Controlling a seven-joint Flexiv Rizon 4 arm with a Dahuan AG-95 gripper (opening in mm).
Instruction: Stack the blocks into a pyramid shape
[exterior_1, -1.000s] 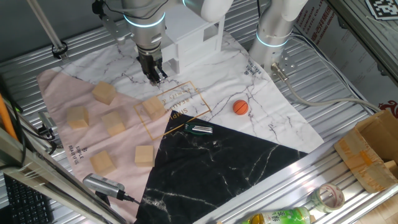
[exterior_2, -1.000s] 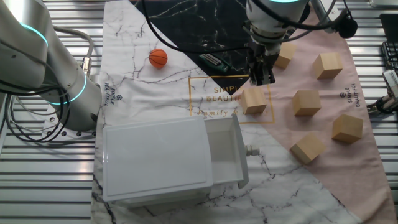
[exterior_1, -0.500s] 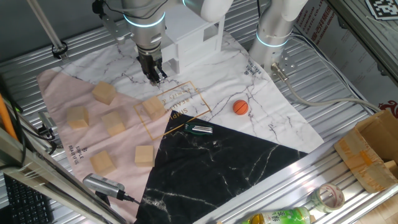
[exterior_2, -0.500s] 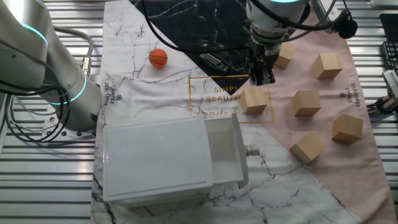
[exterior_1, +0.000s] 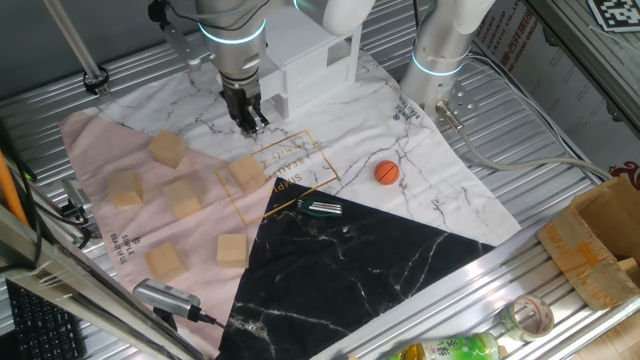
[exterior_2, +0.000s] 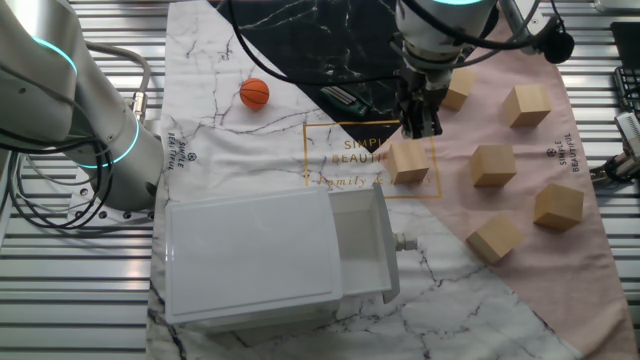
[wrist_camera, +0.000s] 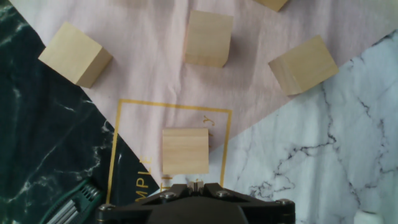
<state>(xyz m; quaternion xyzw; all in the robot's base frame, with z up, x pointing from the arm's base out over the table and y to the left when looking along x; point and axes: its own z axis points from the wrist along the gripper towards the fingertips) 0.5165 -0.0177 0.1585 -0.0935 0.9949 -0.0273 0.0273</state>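
1. The counter (exterior_1: 120, 60) is ribbed metal under a patchwork cloth (exterior_1: 400, 215) of pink, white marble and black marble; a white drawer unit stands at the cloth's far edge.
2. Six blocks lie loose in a single layer, nothing stacked yet. One block (exterior_2: 409, 161) sits alone inside the gold printed square; the other five (exterior_2: 493, 165) are scattered on the pink patch, well apart from each other.
3. The claw (exterior_2: 421, 118) hangs well above and beside that lone block, touching nothing. Its fingers look close together and hold nothing, though the hand view hides the tips.
4. Handling, as I judge it: plain wood cubes, light, rigid, not fragile, with flat faces that give a fair grip.
5. Best hold: two opposite side faces, centred, claw squared to the block (wrist_camera: 185, 151) so it doesn't twist out.
6. An orange ball (exterior_1: 387, 172) rests on the white marble, well clear.
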